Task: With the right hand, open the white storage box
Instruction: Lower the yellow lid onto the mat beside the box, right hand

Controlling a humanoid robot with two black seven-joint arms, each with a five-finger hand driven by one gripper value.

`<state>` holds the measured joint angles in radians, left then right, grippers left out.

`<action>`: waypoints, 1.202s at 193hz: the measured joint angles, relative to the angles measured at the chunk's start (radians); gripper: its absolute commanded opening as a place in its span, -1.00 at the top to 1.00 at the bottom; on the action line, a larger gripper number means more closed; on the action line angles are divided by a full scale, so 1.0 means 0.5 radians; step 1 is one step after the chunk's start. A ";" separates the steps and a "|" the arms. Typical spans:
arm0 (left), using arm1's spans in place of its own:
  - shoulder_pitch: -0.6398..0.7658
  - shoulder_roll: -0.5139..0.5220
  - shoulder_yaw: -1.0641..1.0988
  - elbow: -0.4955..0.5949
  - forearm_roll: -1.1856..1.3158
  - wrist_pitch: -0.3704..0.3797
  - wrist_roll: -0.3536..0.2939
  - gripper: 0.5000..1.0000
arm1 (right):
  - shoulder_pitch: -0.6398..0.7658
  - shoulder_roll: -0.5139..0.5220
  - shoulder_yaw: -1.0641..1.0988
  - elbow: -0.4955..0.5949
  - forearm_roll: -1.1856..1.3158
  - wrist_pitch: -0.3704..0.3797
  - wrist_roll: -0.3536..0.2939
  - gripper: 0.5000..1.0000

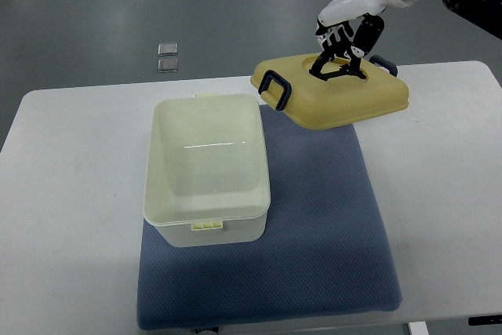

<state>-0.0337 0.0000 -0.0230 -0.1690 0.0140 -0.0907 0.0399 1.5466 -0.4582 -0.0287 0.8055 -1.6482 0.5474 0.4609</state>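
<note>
I see the right hand point(343, 54) at upper right, fingers curled around the handle of the yellow lid point(333, 92) (held tilted, off the box). The open white box point(207, 170) sits left-centre on the blue mat point(329, 233).

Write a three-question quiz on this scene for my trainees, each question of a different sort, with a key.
1. True or false: the lid still covers the white storage box.
2. What grips the lid? A) right hand B) a person C) nothing
3. Fill in: the box rests partly on a blue ____.

Key: 1. False: the box stands open, and the lid is held beyond its far right corner. 2. A, by the top handle. 3. Mat, on the white table.
</note>
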 measured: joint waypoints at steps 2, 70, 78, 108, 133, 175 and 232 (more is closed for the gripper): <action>0.000 0.000 0.000 0.000 0.000 0.000 0.000 -1.00 | -0.007 -0.004 0.000 0.000 0.000 -0.001 -0.002 1.00; 0.000 0.000 0.000 0.001 0.000 0.000 0.000 -1.00 | -0.231 -0.064 -0.006 -0.067 -0.007 -0.036 -0.066 1.00; 0.000 0.000 0.000 0.001 0.000 0.001 0.000 -1.00 | -0.256 -0.064 0.001 -0.074 -0.003 -0.045 -0.082 1.00; 0.000 0.000 0.000 0.001 0.000 0.001 0.000 -1.00 | -0.338 -0.037 0.032 -0.109 0.058 -0.055 -0.160 1.00; 0.000 0.000 0.000 0.001 0.000 0.001 0.000 -1.00 | -0.390 0.014 0.036 -0.119 0.231 -0.061 -0.262 1.00; 0.000 0.000 0.000 0.001 -0.001 0.001 0.000 -1.00 | -0.468 0.082 0.034 -0.120 0.402 -0.156 -0.391 1.00; 0.000 0.000 0.000 0.001 -0.001 0.001 0.000 -1.00 | -0.584 0.147 0.031 -0.094 0.412 -0.205 -0.434 1.00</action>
<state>-0.0337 0.0000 -0.0230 -0.1687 0.0137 -0.0904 0.0399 1.2547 -0.3848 -0.0132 0.7586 -1.4424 0.4451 0.2441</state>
